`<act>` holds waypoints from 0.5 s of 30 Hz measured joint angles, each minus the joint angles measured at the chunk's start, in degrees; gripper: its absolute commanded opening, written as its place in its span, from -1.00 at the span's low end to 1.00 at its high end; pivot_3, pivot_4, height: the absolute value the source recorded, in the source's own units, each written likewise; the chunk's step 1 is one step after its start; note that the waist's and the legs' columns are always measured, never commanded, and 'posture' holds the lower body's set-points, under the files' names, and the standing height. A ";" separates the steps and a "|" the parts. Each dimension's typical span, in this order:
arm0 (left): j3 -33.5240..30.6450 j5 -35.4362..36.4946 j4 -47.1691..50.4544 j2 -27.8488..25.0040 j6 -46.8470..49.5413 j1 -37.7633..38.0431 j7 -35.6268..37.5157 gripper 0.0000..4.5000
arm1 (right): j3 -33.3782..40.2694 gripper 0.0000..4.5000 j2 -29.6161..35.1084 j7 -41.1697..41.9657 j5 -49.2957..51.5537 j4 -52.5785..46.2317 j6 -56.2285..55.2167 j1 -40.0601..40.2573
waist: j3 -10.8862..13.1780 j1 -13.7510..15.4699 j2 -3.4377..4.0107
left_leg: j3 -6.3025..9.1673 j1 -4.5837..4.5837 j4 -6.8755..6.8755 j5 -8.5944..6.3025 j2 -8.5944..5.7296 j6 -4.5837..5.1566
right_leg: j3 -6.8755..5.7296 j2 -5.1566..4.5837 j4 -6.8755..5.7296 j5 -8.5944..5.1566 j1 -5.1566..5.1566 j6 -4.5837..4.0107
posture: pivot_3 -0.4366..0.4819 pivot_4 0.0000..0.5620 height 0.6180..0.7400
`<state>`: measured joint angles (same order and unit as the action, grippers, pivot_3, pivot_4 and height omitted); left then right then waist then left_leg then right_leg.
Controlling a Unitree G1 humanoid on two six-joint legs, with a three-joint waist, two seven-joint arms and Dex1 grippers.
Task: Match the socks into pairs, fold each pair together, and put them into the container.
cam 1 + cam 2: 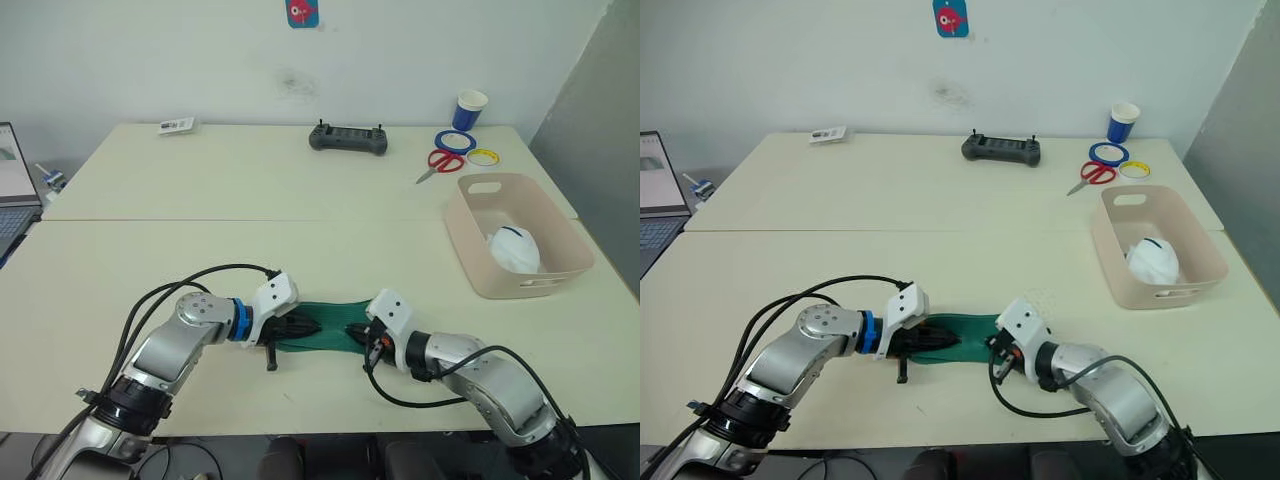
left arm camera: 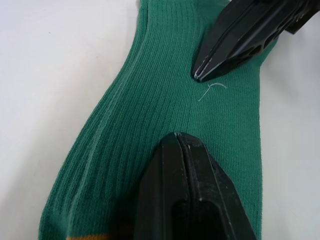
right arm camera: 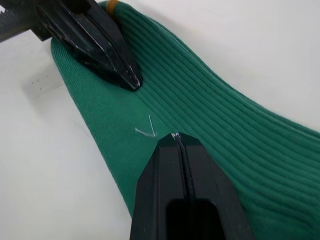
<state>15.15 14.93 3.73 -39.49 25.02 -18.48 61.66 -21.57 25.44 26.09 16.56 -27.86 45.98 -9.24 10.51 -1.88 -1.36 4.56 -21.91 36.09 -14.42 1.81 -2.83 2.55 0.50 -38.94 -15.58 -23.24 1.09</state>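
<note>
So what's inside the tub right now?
The tub holds one white bundle with a dark mark, likely folded socks. Whether anything lies beneath the bundle can't be seen.

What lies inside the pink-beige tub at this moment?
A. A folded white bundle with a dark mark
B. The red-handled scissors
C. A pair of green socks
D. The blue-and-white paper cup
A: a white bundle with a dark mark lies in the tub.
</note>
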 measured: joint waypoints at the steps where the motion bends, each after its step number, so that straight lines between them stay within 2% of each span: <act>1: -0.03 -0.23 -0.06 -0.04 -0.69 0.52 -0.29 -1.00 | 1.00 -0.99 1.09 0.04 0.09 -1.15 0.07 1.27 | -0.06 0.01 0.00 | 0.00 0.02 0.00 0.00 0.00 0.00 | 0.01 0.00 0.00 0.00 0.01 0.00 | -0.05 -0.47 1.00; 8: -0.49 -0.58 0.62 -0.09 -1.38 2.10 -1.51 -1.00 | 7.22 -0.99 5.68 0.81 0.55 -6.50 0.35 8.07 | -0.58 -0.16 -0.01 | -0.02 0.19 0.00 0.00 0.00 0.00 | 0.02 0.01 -0.05 0.01 0.13 0.00 | -0.05 -0.47 1.00; 12: -1.33 0.44 1.53 0.00 0.01 2.17 -1.06 -1.00 | 9.71 -0.99 3.81 1.38 1.92 -8.12 -1.78 9.02 | -0.56 -0.39 -0.01 | -0.02 0.14 0.00 0.01 0.00 0.00 | 0.02 0.03 -0.05 0.02 0.08 0.01 | -0.05 -0.47 1.00; 15: -1.35 1.14 3.94 -0.76 2.16 0.34 0.40 -1.00 | 10.38 -0.99 2.28 1.34 2.74 -9.91 -2.93 6.33 | -0.45 -0.40 -0.07 | 0.00 0.04 0.01 0.01 0.01 0.00 | 0.00 0.04 -0.04 0.02 0.02 0.02 | -0.05 -0.47 1.00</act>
<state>13.80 16.08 7.67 -40.25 27.19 -18.14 62.06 -11.19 27.72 27.43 19.30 -37.77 43.05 -2.91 10.06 -2.28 -1.43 4.57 -21.87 36.10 -14.41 1.81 -2.84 2.55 0.54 -38.98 -15.56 -23.22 1.10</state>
